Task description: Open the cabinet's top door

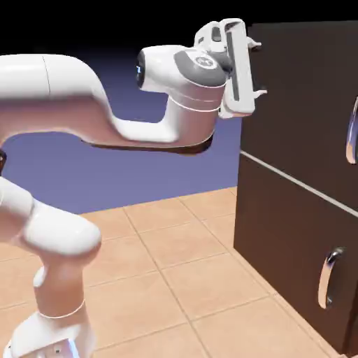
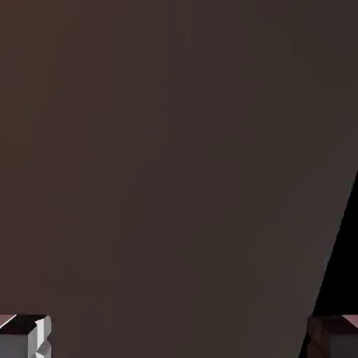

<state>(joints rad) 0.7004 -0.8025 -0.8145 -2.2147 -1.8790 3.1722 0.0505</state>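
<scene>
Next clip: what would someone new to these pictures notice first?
The big white arm sweeps in from the exterior view's left, its open gripper pressed up near the corner of the tall dark cabinet. The top door looks shut, its chrome handle off to the right, away from the gripper. The hand view shows almost nothing but dark brown panel.

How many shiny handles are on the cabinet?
2. One handle is on the top door, cut off at the picture's right edge. The other handle is on the lower panel.
</scene>
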